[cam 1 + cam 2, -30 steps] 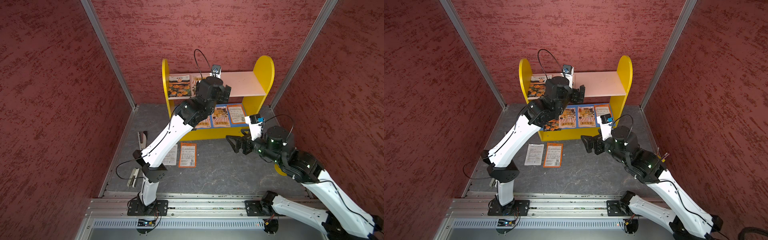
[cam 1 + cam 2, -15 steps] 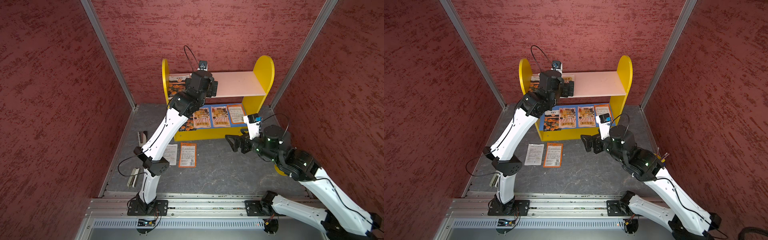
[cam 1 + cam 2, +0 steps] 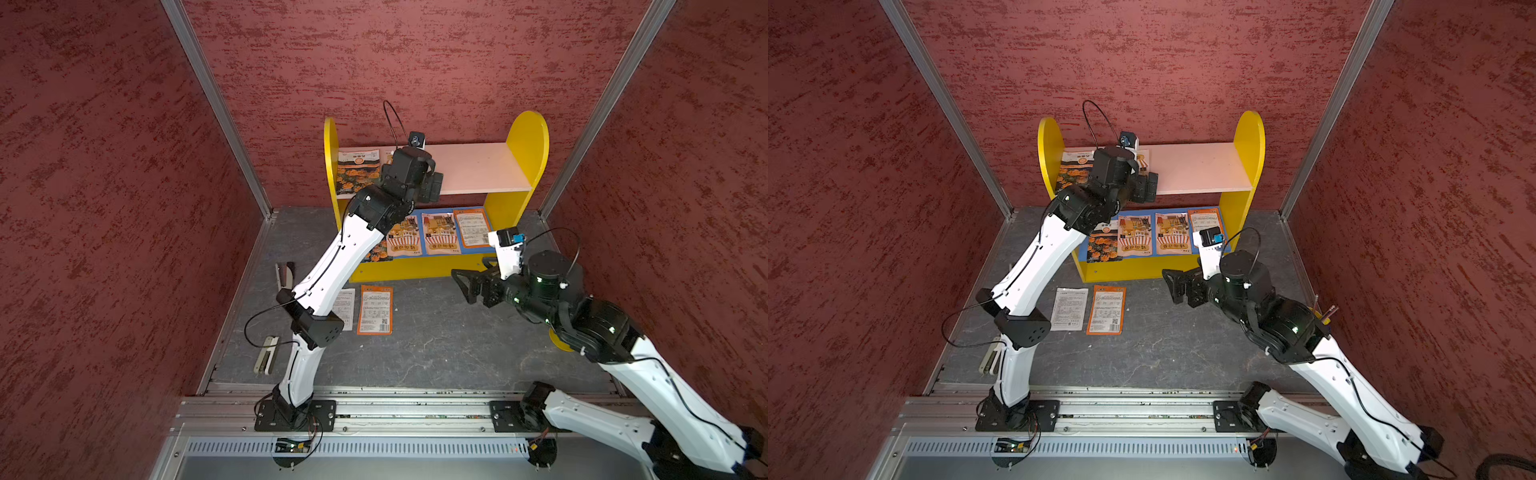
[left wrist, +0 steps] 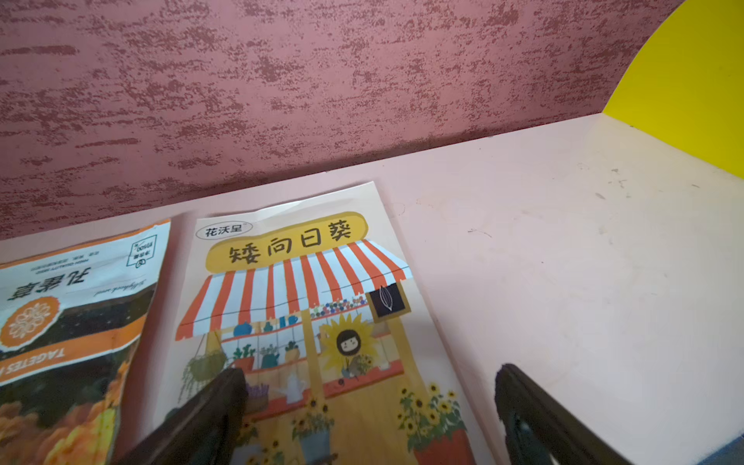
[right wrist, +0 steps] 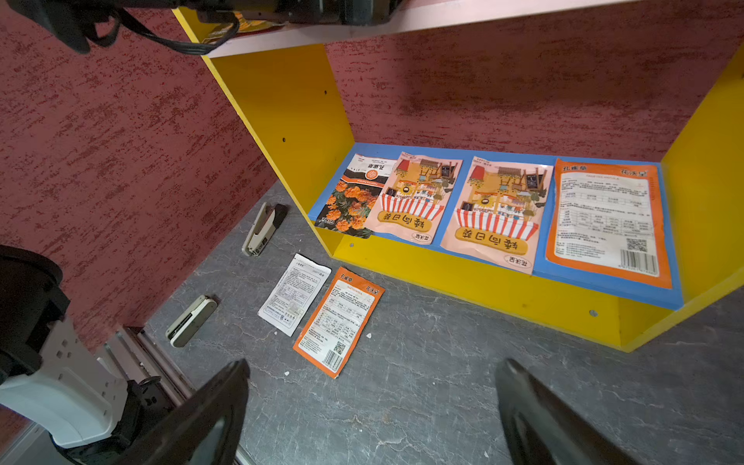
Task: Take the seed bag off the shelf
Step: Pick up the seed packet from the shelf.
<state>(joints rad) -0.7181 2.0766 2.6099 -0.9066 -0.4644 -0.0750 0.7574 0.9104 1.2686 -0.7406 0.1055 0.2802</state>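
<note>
The shelf (image 3: 478,166) stands against the back wall, with yellow sides, a pink upper board (image 4: 563,261) and a blue lower board (image 5: 604,288). A seed bag (image 4: 306,322) printed with a striped shop and sunflowers lies flat on the upper board, beside a marigold bag (image 4: 60,322). My left gripper (image 4: 370,372) hovers open over the striped bag's near end, one finger above the bag and one above bare board. In both top views the left arm hides most of that bag. My right gripper (image 3: 461,282) hangs open and empty above the floor in front of the shelf.
Several more bags (image 5: 495,209) lie side by side on the lower board. An orange bag (image 3: 375,309) and a white one (image 3: 345,307) lie on the grey floor. Two grey staplers (image 5: 261,229) (image 5: 191,320) sit by the left wall. Red walls close in three sides.
My left gripper has shifted leftward along the upper board, then eased back a little, staying open. The right arm has hardly moved.
</note>
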